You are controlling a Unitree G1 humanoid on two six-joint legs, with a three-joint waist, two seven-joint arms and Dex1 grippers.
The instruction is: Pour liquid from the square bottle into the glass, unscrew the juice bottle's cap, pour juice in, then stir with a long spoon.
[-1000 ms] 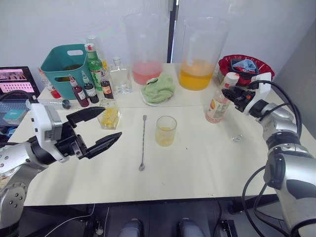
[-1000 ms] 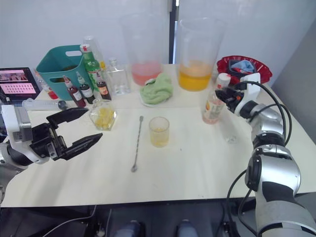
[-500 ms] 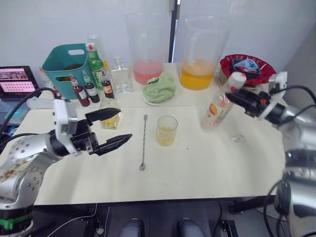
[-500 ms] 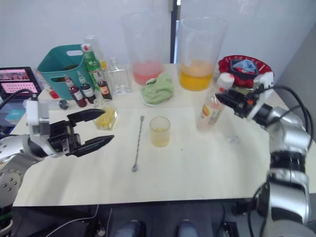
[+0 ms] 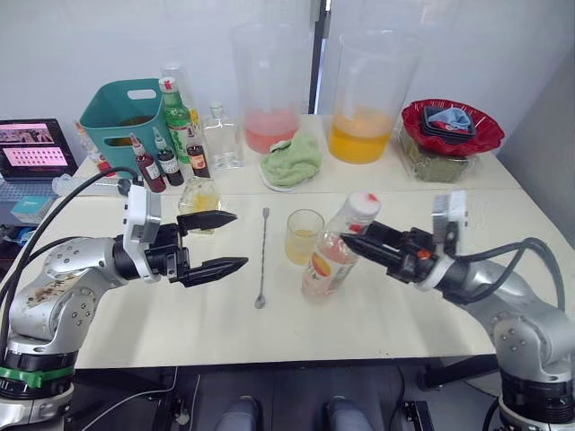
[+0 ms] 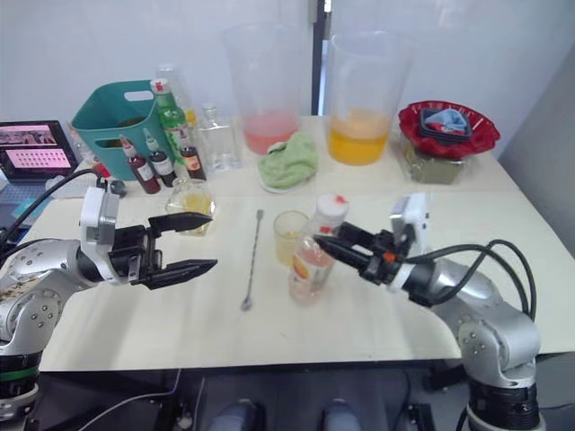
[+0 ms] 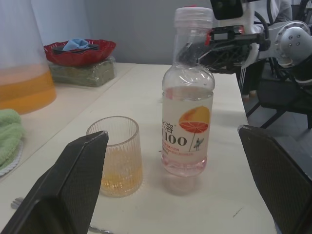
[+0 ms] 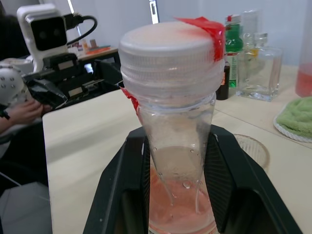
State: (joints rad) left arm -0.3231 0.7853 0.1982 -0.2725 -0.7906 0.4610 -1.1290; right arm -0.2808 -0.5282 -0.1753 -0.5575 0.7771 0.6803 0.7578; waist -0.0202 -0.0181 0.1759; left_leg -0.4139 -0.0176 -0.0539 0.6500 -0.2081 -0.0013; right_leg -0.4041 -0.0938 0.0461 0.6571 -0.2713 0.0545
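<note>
At the centre of the counter [image 5: 404, 323], the right hand [image 5: 352, 242] holds the juice bottle [image 5: 334, 255] by its upper neck, with its 2 black fingers [image 8: 122, 195] closed on either side just below the cap [image 5: 364, 204]. The bottle leans, cap toward the robot's right, with its base at the counter surface; whether the base rests on it cannot be told. The cap is white, carries a strip of red seal, and is still screwed on. Pale pink juice [image 7: 187, 156] fills the lower part of the bottle, behind the orange-red label.

The glass [image 5: 304, 236] stands upright just beside the bottle, on its left and slightly farther back. It holds a shallow layer of yellow liquid [image 7: 119, 178].

The long spoon [image 5: 261, 259] lies flat on the counter to the left of the glass, apart from it, with its bowl toward the near edge.

The left hand [image 5: 225, 241] hovers over the counter left of the spoon, with its 2 fingers spread wide and holding nothing. The fingertips point toward the glass and bottle.

The square bottle [image 5: 199, 196] stands just behind the left hand's upper finger, with yellow liquid inside.

Along the back of the counter stand 2 large clear pitchers: 1 with pink liquid [image 5: 269, 90], 1 with orange liquid [image 5: 365, 99]. A green cloth [image 5: 290, 160] lies between them. A teal basket [image 5: 126, 112] stands at the back left.
</note>
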